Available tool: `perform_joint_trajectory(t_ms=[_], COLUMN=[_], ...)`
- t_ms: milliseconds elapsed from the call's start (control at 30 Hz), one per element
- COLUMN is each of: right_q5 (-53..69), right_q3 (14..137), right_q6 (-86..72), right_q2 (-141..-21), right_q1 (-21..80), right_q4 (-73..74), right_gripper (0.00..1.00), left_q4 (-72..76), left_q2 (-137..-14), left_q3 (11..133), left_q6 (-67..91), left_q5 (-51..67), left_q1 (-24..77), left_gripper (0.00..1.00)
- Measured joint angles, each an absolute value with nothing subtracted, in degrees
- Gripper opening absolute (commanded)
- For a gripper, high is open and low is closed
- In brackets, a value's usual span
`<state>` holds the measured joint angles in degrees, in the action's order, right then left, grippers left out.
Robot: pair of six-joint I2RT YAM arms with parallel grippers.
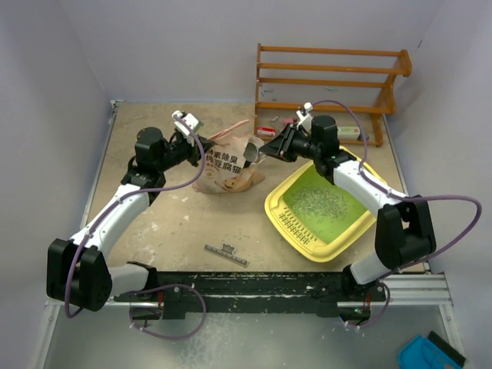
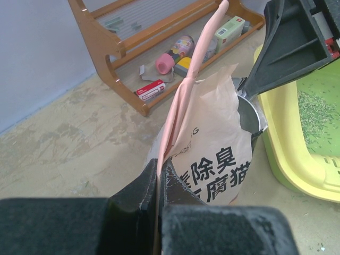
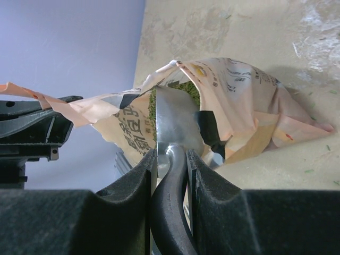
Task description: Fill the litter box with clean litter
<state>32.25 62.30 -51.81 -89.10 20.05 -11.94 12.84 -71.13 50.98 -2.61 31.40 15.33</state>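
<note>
The yellow litter box (image 1: pixel 286 217) lies at the right with pale grey-green litter (image 1: pixel 321 200) scattered on its green floor; it also shows in the left wrist view (image 2: pixel 281 127). The tan printed bag (image 1: pixel 224 171) stands left of it. My left gripper (image 1: pixel 201 143) is shut on the bag's pink top edge (image 2: pixel 180 106) and holds it up. My right gripper (image 1: pixel 270 147) is shut on the black handle of a silver scoop (image 3: pixel 175 125), whose blade is inside the bag's mouth against green litter (image 3: pixel 187 88).
A wooden rack (image 1: pixel 330 81) with small items on its bottom shelf stands at the back right. A small dark clip (image 1: pixel 226 253) lies on the table near the front. Grey walls close off the left and back.
</note>
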Motion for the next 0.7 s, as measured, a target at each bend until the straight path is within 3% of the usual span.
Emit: perform_joint_trajectory(t_ms=[700], right_q5=[28.32], right_q3=[51.40], right_q6=[-57.58], right_q2=[-80.05], right_q1=[14.74], right_q4=[-15.68], right_gripper=[0.00], left_q4=[12.71], left_q2=[-71.22], left_q3=[50.98], left_q6=[-2.59], left_q5=[33.69], left_q1=[15.40], left_gripper=[0.00])
